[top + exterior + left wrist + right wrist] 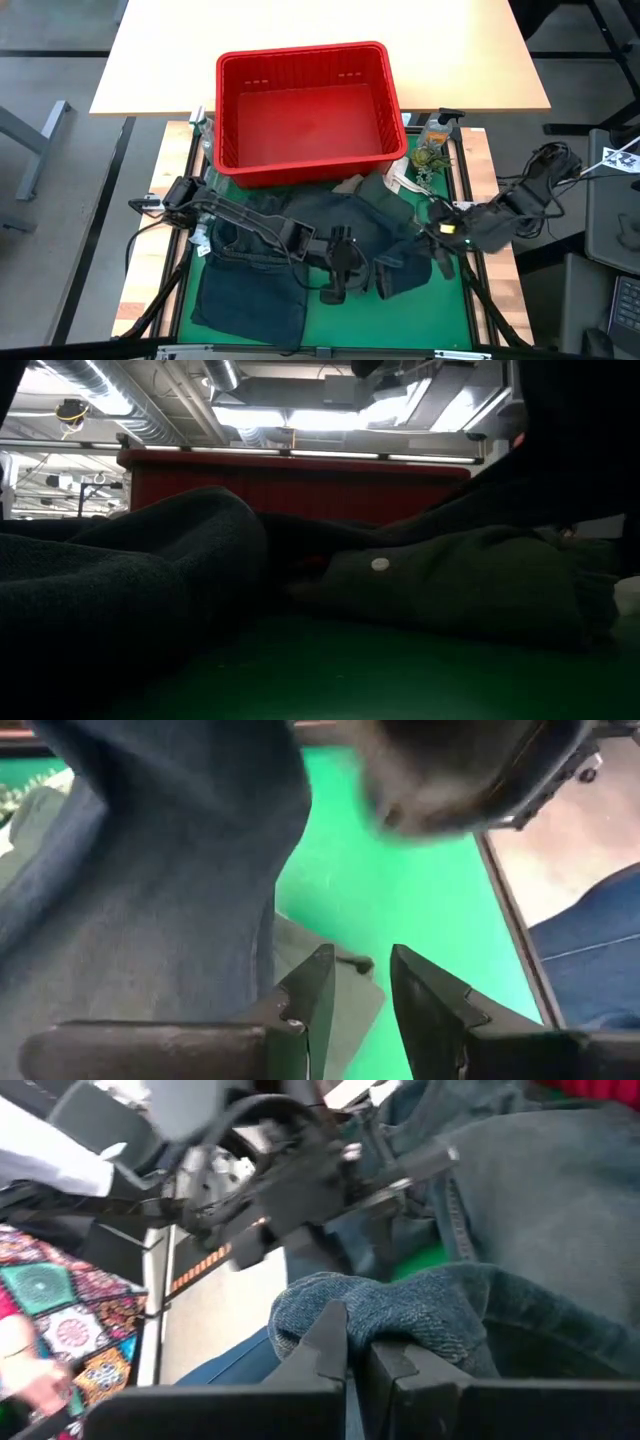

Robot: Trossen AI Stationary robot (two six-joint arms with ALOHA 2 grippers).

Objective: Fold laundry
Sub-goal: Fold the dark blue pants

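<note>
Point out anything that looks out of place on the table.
The red basket sits empty while the jeans and olive shirt lie crumpled on the green mat. A clear bottle stands beside the basket, unrelated to folding.

The left arm reaches in from the left toward the table's centre, its gripper (338,290) pointing toward the near edge, fingers (305,995) slightly parted. The right arm bends in from the right, its gripper (443,266) closed.
</note>
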